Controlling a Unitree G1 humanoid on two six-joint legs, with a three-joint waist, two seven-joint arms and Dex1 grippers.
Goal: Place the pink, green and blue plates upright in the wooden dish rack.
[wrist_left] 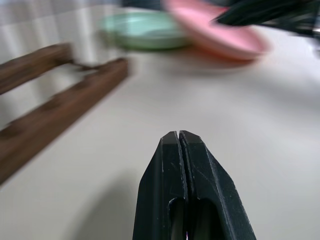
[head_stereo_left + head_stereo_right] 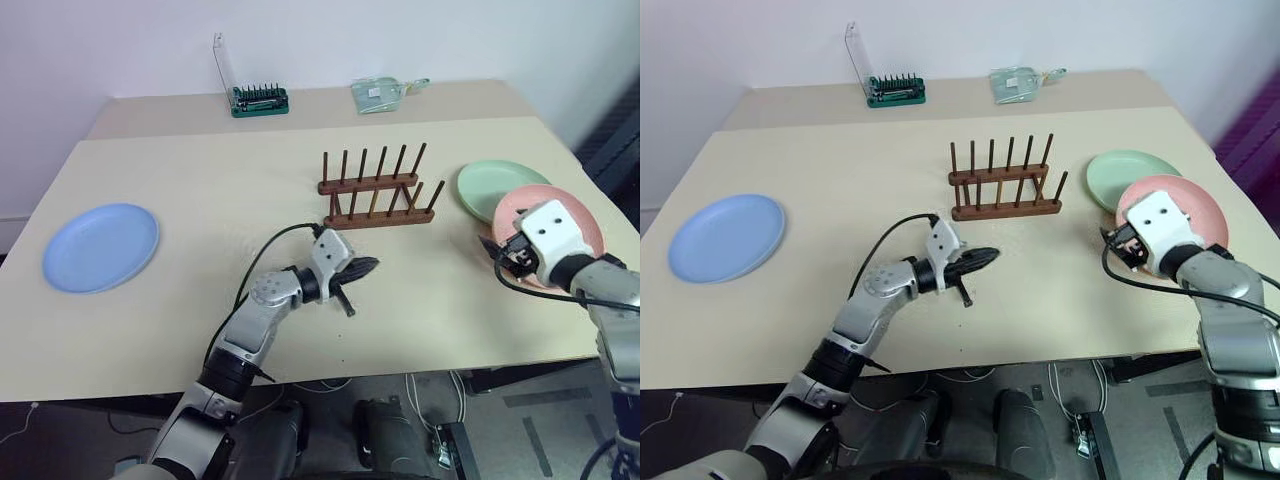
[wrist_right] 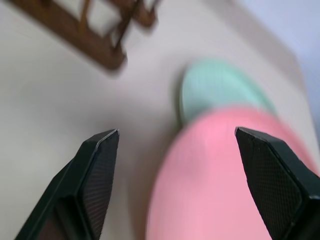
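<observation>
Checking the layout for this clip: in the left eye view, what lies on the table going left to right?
blue plate → left tool, shut → wooden dish rack → green plate → pink plate, with the open right tool over its near edge.

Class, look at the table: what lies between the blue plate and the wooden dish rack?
Only bare tabletop lies between the blue plate and the wooden dish rack, seen in both eye views.

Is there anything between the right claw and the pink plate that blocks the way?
Nothing visible does. The right claw is open and sits just above the pink plate, which lies tilted and overlaps the green plate. No object stands between its fingers and the plate.
</observation>
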